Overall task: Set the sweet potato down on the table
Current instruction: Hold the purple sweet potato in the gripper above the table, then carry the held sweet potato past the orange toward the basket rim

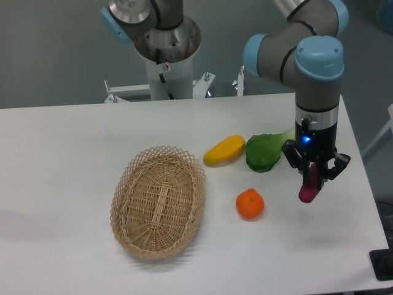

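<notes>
Progress check: we had the sweet potato (308, 189) clamped upright between the gripper (312, 178) fingers, high over the table (61, 153) right of the orange (250, 204). Carrying it to the basket and letting go was what remained.

From my console I see an oval woven wicker basket (158, 203) lying left of centre. Just beyond its upper right rim sits a yellow-orange oblong fruit (224, 150) — tilted, its right end raised and close against a green leafy vegetable (265, 150). A round orange fruit (250, 204) rests below those two — apart from both, and right of the basket.
</notes>
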You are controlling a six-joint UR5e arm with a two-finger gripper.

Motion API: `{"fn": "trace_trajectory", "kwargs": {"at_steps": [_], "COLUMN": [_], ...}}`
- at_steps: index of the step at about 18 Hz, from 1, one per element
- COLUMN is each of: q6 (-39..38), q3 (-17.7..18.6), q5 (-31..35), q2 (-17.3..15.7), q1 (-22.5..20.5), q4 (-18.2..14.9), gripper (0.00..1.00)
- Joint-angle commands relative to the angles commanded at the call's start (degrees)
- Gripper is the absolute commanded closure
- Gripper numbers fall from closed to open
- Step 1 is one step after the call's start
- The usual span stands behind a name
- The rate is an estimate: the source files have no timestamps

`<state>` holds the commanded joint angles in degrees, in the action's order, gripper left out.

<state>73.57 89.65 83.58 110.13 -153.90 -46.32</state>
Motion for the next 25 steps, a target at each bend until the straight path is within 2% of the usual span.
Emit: {"fn": "trace_trajectory", "kwargs": {"at_steps": [4, 10, 15, 19, 25], "q6": [-4.6, -18.4, -27.1, -35.6, -34.8], "q3": [0.1, 0.0, -0.5, -2.3, -1.8], "q5": [0.0, 1.2, 7.8, 9.1, 11.5], "q2": [0.3, 2.7, 7.5, 11.2, 15.5], "q1": [1.8, 7.6, 13.7, 16.7, 18.4], "q4": [0.1, 1.1, 6.2, 6.9, 7.4], "gripper": [0.7, 0.7, 0.7, 0.7, 0.7]}}
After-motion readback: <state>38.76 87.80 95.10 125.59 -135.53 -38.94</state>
